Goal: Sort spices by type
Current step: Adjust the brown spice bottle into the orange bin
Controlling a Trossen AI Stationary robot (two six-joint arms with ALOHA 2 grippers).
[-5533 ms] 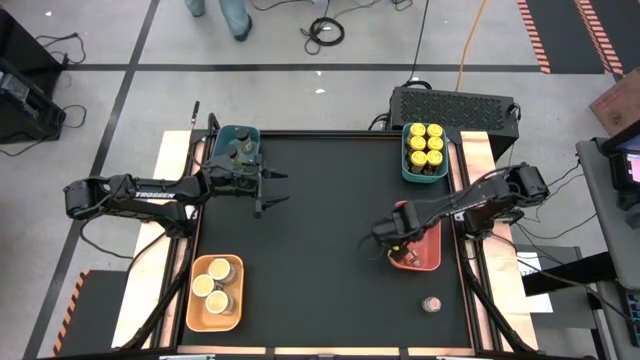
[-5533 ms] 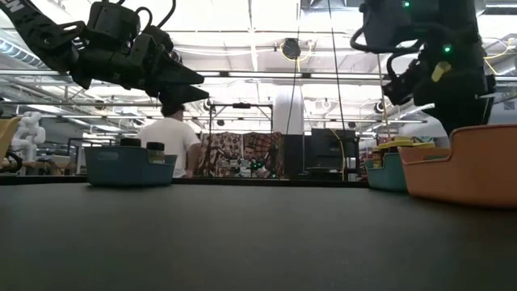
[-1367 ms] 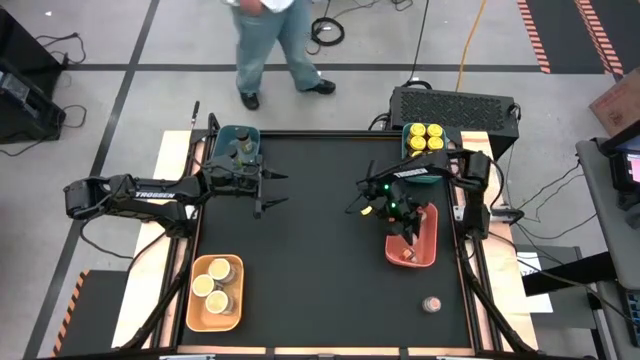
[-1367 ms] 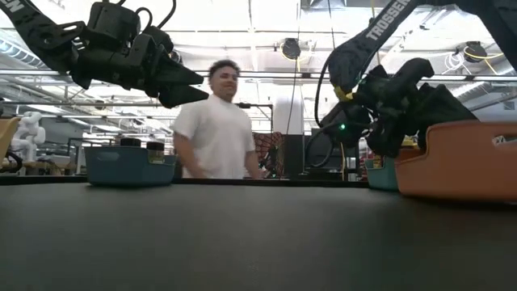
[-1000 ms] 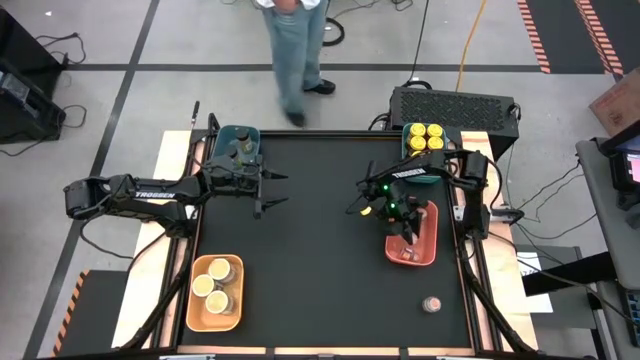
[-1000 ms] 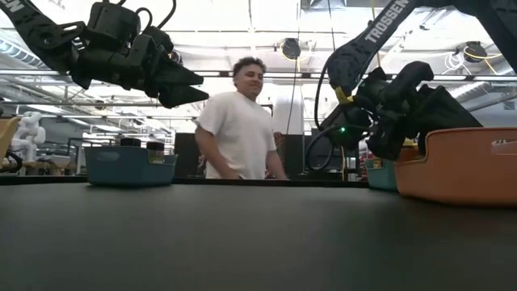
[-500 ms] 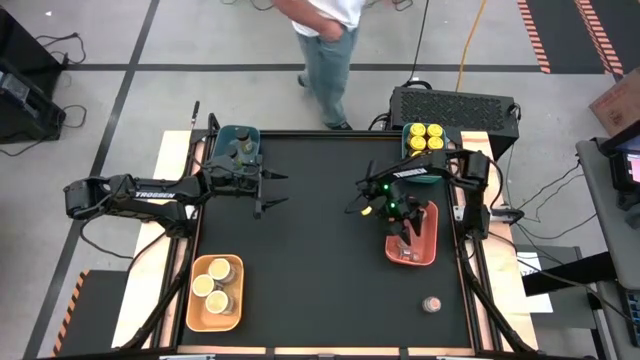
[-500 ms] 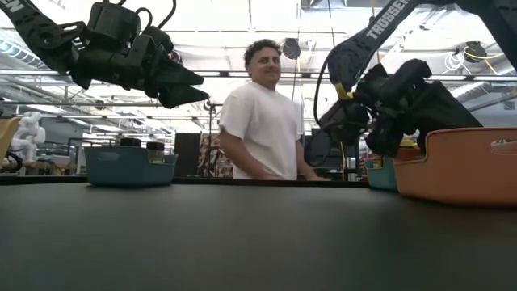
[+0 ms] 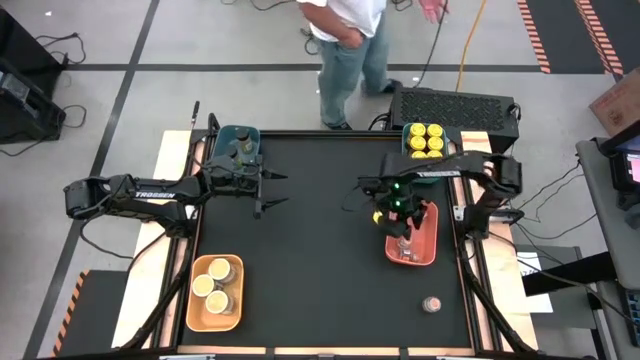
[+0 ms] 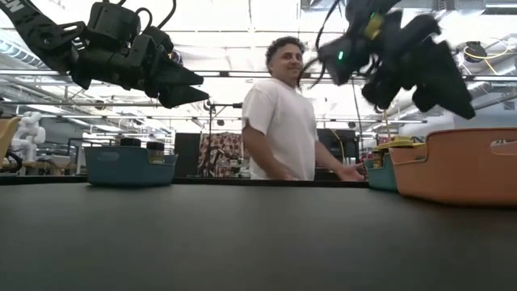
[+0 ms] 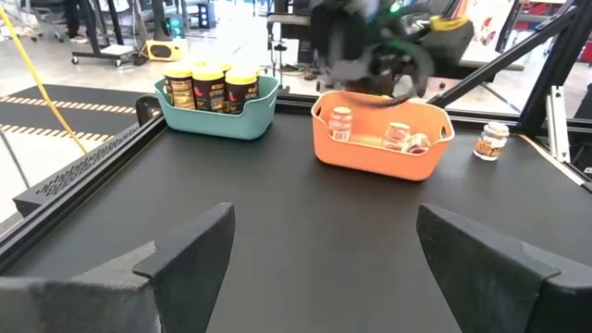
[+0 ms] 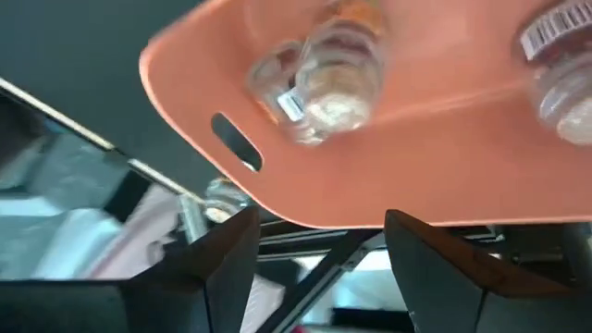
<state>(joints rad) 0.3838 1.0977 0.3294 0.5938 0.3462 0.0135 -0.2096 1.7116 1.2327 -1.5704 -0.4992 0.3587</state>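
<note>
High view first, working from my left side across. On the left edge sits the orange tray (image 9: 216, 292), near corner, holding the tan-lidded jars (image 9: 212, 285), already grouped there by kind. Up at the far left corner is the teal tray (image 9: 237, 146) with the dark-lidded jars (image 9: 238, 151). My left gripper (image 9: 268, 189) hovers just beside that tray, over bare mat, fingers spread wide and holding nothing; I judge it is parked here to stay clear while the other arm works.

Crossing the black table (image 9: 320, 250), my right gripper (image 9: 408, 238) hangs over the salmon tray (image 9: 432, 236) on the right side. Its wrist camera looks at a slant into that tray and shows the fingers apart with nothing between them, and the pinkish-lidded jars (image 12: 324, 79) lying below, some tipped on their sides. That placement reads to me as a drop just made or a pick about to start; I cannot tell which.

Beyond it, the green tray (image 9: 425, 150) at the far right corner holds the yellow-lidded jars (image 9: 425, 140). One stray jar (image 9: 431, 304) stands alone on the mat near the front right, apart from every tray, so I judge the sorting is nearly finished with that jar left.

A person (image 9: 352, 40) stands past the far edge.
</note>
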